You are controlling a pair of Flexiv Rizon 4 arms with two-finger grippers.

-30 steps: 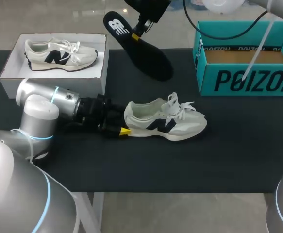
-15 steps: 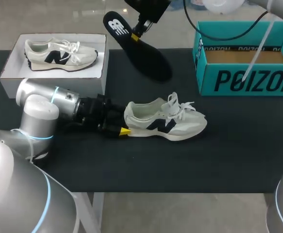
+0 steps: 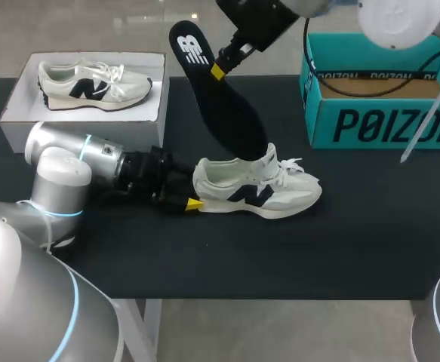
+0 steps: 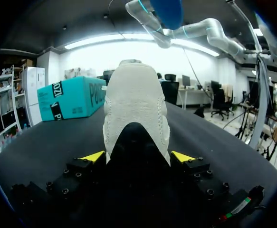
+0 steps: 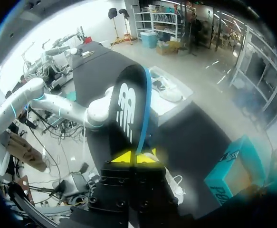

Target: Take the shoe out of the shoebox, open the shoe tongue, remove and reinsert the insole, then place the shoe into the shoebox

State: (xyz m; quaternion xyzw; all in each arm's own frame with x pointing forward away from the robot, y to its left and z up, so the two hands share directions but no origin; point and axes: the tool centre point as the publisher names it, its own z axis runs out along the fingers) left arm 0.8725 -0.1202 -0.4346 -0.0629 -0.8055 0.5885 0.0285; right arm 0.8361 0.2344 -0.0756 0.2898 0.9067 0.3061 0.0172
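Note:
A cream sneaker (image 3: 257,188) with a dark logo lies on its sole mid-table, toe to the right. My left gripper (image 3: 192,197) is shut on its heel; in the left wrist view the heel (image 4: 136,109) sits between the two yellow tips of that gripper (image 4: 138,156). My right gripper (image 3: 220,69) hangs above the table, shut on the black insole (image 3: 223,98). The insole slants down, its front end in the air above the sneaker. In the right wrist view the insole (image 5: 128,111) stands up from the shut gripper (image 5: 135,157), white logo showing.
A white shoebox (image 3: 23,113) at the back left holds a second cream sneaker (image 3: 91,83). A teal shoebox (image 3: 378,121), open on top, stands at the back right; it also shows as a teal box (image 4: 69,97) past the sneaker in the left wrist view.
My right arm has swung the insole down and rightward; its front end is now in the air above the sneaker. The left arm and sneaker have not moved.

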